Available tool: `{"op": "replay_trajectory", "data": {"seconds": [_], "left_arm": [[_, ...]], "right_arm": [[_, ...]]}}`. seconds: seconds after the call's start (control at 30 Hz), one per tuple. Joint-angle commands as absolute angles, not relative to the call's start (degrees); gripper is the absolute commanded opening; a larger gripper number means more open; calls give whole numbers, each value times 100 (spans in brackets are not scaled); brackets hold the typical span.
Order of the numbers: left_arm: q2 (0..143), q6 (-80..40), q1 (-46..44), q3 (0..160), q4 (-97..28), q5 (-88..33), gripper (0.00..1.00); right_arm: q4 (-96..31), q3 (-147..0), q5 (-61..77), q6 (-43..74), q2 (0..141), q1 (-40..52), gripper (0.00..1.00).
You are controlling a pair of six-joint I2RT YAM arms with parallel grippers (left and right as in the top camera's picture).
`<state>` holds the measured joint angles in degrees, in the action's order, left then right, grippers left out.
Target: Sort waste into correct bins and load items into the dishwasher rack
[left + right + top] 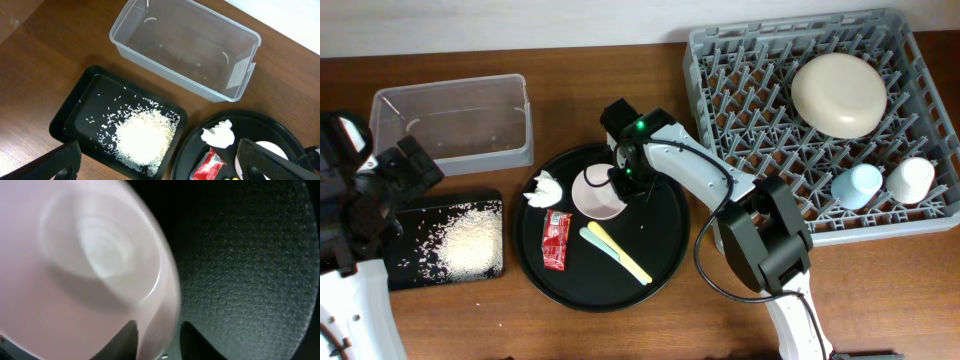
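Fingers [60,162] of the left gripper [160,161] stand wide apart and hold nothing; the gripper hovers over the near end of the shallow black tray [420,225] at the left of the table. Behind that tray lies the clear plastic tub [450,120], with only a few specks on its floor. Loose white rice [470,245] forms a heap at the right end of the shallow tray, with stray grains scattered around the heap.

At centre sits the large round black tray [660,250]. On its left part lie the crumpled white tissue [545,188] and, just in front of it, the small red sachet wrapper [556,240]. The small pinkish-white bowl [595,192] stands right of the tissue. The pale-green utensil [595,240] and the yellow utensil [625,255] lie side by side in front of the bowl.

The right gripper [622,180] meets the bowl at its right rim – in the wrist view its fingertips [127,340] close on the rim, one inside and one outside.

At the right stands the grey dishwasher rack [750,100], which holds the cream plate [838,95] at the back and, nearer the front right, the light-blue cup [857,185] beside the white cup [910,180].
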<state>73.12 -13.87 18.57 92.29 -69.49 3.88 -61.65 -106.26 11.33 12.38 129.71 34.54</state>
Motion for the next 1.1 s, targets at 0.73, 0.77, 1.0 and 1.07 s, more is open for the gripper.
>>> {"op": "replay_trajectory", "data": {"seconds": [0.73,0.77,1.0,1.07], "left_arm": [[7314,-1492,1896,9303,-6954,390,99],[7314,-1492,1896,9303,-6954,390,99],[7314,-1490,1896,9303,-6954,390,99],[7314,-1490,1896,9303,-6952,390,99]], "right_arm": [[-6973,-12064,-438,740,12521,3374,4],[-7231,-12376,-624,733,12475,3374,4],[-8300,-13935,-2871,731,12348,3363,4],[-8431,-14333,-3760,729,12344,3317,4]]}}
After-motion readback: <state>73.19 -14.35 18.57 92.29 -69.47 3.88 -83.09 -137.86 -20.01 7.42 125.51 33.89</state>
